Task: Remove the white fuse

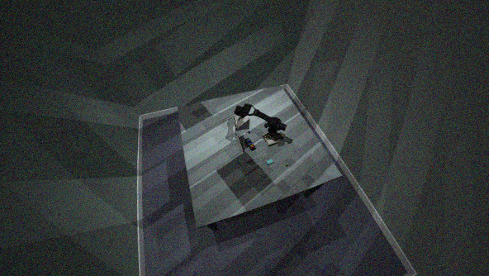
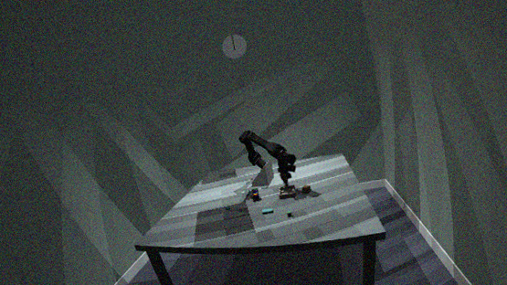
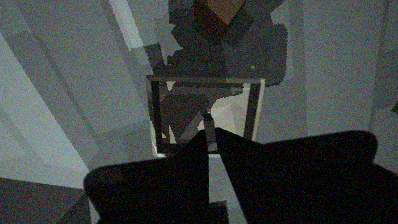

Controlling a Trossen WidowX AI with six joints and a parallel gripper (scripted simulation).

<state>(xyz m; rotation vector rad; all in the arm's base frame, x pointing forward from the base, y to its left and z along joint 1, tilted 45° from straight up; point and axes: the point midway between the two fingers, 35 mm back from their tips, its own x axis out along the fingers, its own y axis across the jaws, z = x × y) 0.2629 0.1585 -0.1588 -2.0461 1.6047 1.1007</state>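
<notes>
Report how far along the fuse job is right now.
Done: the white fuse is out of the fuse block, which sits apart on the table. In hand: the gripper is shut on the fuse, held above the tray in the wrist view. Left: lower it into the tray and let go.

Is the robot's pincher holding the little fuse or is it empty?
Holding it. In the wrist view the gripper is shut on the thin fuse, which pokes out over the tray.
</notes>
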